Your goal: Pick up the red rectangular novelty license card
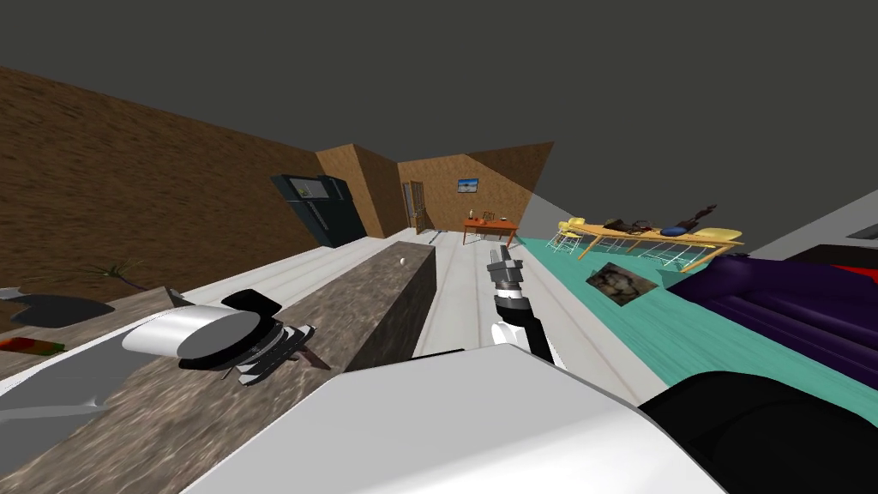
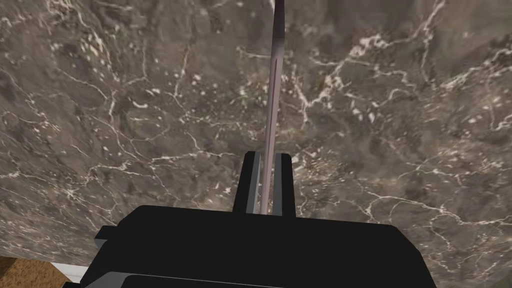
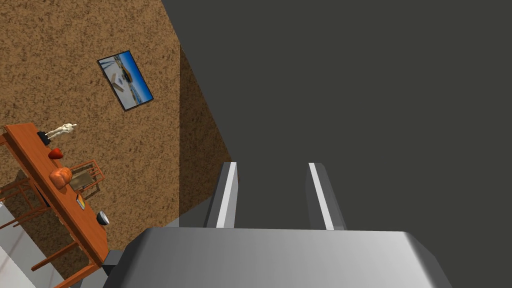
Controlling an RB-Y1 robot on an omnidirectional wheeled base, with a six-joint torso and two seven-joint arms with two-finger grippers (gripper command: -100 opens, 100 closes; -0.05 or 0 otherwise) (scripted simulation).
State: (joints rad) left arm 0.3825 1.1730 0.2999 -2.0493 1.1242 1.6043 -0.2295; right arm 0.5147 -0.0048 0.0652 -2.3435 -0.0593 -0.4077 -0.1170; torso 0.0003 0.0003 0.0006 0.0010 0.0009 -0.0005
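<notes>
My left gripper point(image 2: 266, 157) is shut on a thin card point(image 2: 274, 90), seen edge-on as a pinkish-red strip that runs out from between the fingers. It is held just above a brown marbled counter top point(image 2: 125, 100). In the head view the left gripper point(image 1: 296, 339) hangs over the counter point(image 1: 386, 292) with the dark red card point(image 1: 315, 358) sticking out from it. My right gripper point(image 1: 502, 262) is raised in front of my chest, away from the counter, and in its wrist view the right gripper point(image 3: 272, 167) is open with nothing between its fingers.
A small white ball point(image 1: 401, 259) lies near the counter's far end. A grey recessed area point(image 1: 51, 386) and a red and green object point(image 1: 30, 345) lie to the left. A purple sofa point(image 1: 772, 300) stands on the right and a black fridge point(image 1: 317, 206) at the left wall.
</notes>
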